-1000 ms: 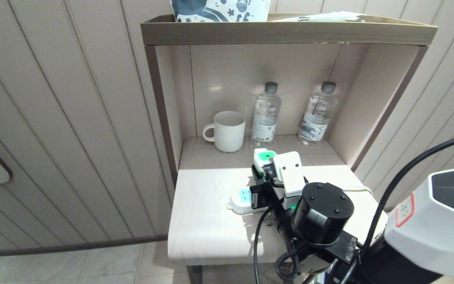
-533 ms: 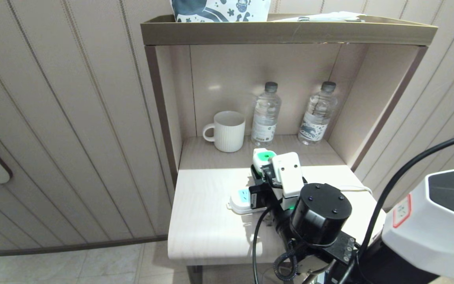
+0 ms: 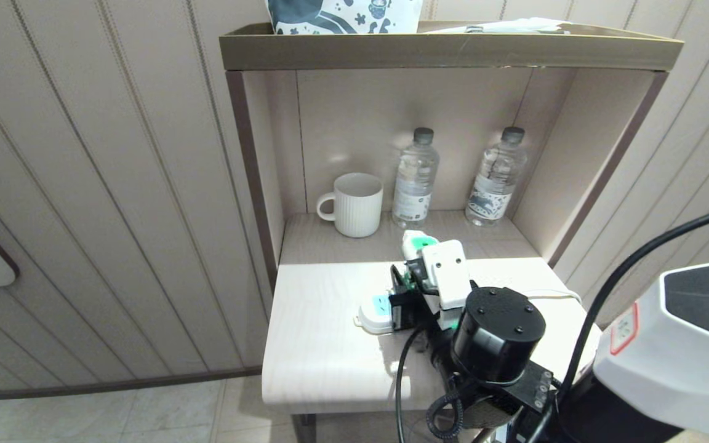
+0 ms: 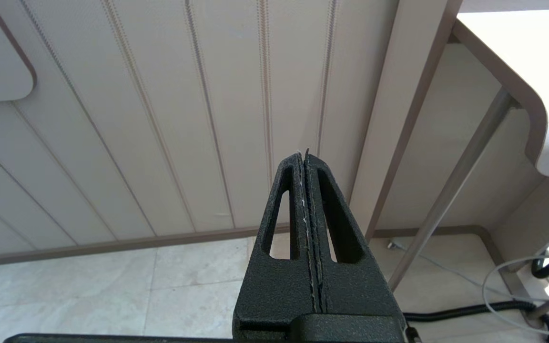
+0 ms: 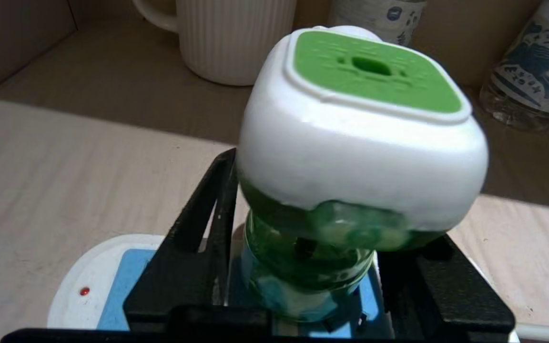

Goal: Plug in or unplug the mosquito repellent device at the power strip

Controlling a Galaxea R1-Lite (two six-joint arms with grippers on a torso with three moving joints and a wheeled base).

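1. Since a second ago, you can see the mosquito repellent device (image 3: 419,243) has tipped to the right, and the right pincer (image 5: 303,267) jaws have spread a little.
2. Right pincer: fingers (image 5: 193,247) flank the green bottle, loosely by the look of it; whether they grip, you cannot tell. Device leans above the power strip (image 3: 374,312) on the desk (image 3: 324,344).
3. Handling, judged: light, rigid plastic, smooth; top-heavy. Take hold low on the white body.
4. Right arm reaches forward, wrist nearly level.
5. Left pincer (image 4: 306,190) closed, empty, parked beside the desk.
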